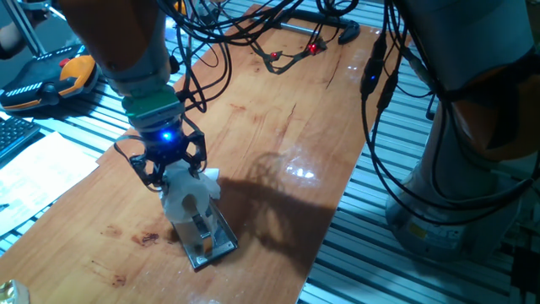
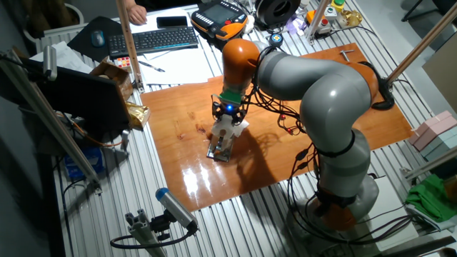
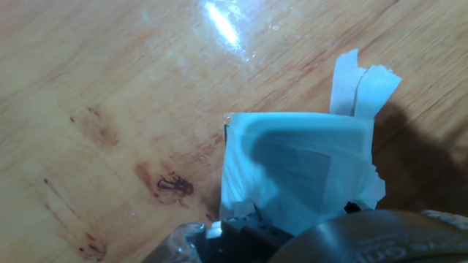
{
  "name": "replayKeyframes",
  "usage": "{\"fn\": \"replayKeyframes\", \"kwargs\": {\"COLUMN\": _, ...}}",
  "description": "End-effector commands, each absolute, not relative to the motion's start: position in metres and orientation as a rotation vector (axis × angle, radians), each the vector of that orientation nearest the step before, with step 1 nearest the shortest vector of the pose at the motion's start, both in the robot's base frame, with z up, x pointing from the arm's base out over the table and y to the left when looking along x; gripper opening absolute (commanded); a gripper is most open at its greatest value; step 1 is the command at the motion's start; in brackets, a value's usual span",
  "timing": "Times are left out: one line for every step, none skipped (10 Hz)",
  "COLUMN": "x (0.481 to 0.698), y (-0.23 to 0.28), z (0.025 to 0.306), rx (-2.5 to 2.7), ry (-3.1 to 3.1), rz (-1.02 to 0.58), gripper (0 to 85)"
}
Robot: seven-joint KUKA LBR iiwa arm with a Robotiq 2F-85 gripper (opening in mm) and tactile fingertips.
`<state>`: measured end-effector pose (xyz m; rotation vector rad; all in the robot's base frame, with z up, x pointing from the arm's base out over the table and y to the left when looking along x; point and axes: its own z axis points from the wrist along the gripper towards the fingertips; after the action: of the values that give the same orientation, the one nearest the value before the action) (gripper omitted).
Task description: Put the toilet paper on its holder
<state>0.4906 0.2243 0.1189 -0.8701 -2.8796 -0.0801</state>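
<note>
Your gripper (image 1: 173, 175), left of centre in frame: jaws clamped on toilet paper (image 1: 187, 196). Roll sits directly above holder (image 1: 208, 238); roll-to-holder contact cannot tell.

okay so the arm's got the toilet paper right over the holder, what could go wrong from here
1. The gripper holds the toilet paper low over the holder, and the roll hides part of the bar, so the core may miss it and the roll could crumple.
2. The holder lies loose on the wooden table; a sideways push might slide it.
3. Torn paper ends stick out and could catch or tear.
</note>
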Motion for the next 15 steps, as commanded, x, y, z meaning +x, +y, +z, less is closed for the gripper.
{"fn": "replayKeyframes", "kwargs": {"x": 0.4906, "y": 0.2243, "z": 0.1189, "rx": -0.869, "ry": -2.885, "rz": -0.071, "gripper": 10.7}}
{"fn": "replayKeyframes", "kwargs": {"x": 0.4906, "y": 0.2243, "z": 0.1189, "rx": -0.877, "ry": -2.885, "rz": -0.060, "gripper": 10.7}}
{"fn": "replayKeyframes", "kwargs": {"x": 0.4906, "y": 0.2243, "z": 0.1189, "rx": -0.887, "ry": -2.878, "rz": -0.053, "gripper": 11.0}}
{"fn": "replayKeyframes", "kwargs": {"x": 0.4906, "y": 0.2243, "z": 0.1189, "rx": -0.914, "ry": -2.865, "rz": -0.056, "gripper": 11.0}}
{"fn": "replayKeyframes", "kwargs": {"x": 0.4906, "y": 0.2243, "z": 0.1189, "rx": -0.921, "ry": -2.857, "rz": -0.041, "gripper": 11.0}}
{"fn": "replayKeyframes", "kwargs": {"x": 0.4906, "y": 0.2243, "z": 0.1189, "rx": -0.890, "ry": -2.869, "rz": -0.031, "gripper": 10.7}}
{"fn": "replayKeyframes", "kwargs": {"x": 0.4906, "y": 0.2243, "z": 0.1189, "rx": -0.873, "ry": -2.881, "rz": -0.024, "gripper": 10.3}}
{"fn": "replayKeyframes", "kwargs": {"x": 0.4906, "y": 0.2243, "z": 0.1189, "rx": -0.868, "ry": -2.896, "rz": 0.008, "gripper": 10.0}}
{"fn": "replayKeyframes", "kwargs": {"x": 0.4906, "y": 0.2243, "z": 0.1189, "rx": -0.871, "ry": -2.893, "rz": 0.000, "gripper": 10.0}}
{"fn": "replayKeyframes", "kwargs": {"x": 0.4906, "y": 0.2243, "z": 0.1189, "rx": -0.867, "ry": -2.895, "rz": 0.009, "gripper": 10.0}}
{"fn": "replayKeyframes", "kwargs": {"x": 0.4902, "y": 0.2247, "z": 0.1188, "rx": -0.873, "ry": -2.895, "rz": 0.020, "gripper": 10.0}}
{"fn": "replayKeyframes", "kwargs": {"x": 0.4879, "y": 0.2263, "z": 0.1184, "rx": -0.859, "ry": -2.909, "rz": 0.044, "gripper": 10.3}}
{"fn": "replayKeyframes", "kwargs": {"x": 0.4871, "y": 0.2268, "z": 0.1181, "rx": -0.859, "ry": -2.915, "rz": 0.039, "gripper": 10.3}}
{"fn": "replayKeyframes", "kwargs": {"x": 0.4853, "y": 0.2279, "z": 0.1177, "rx": -0.850, "ry": -2.925, "rz": 0.040, "gripper": 10.3}}
{"fn": "replayKeyframes", "kwargs": {"x": 0.4820, "y": 0.2301, "z": 0.1171, "rx": -0.837, "ry": -2.938, "rz": 0.057, "gripper": 10.3}}
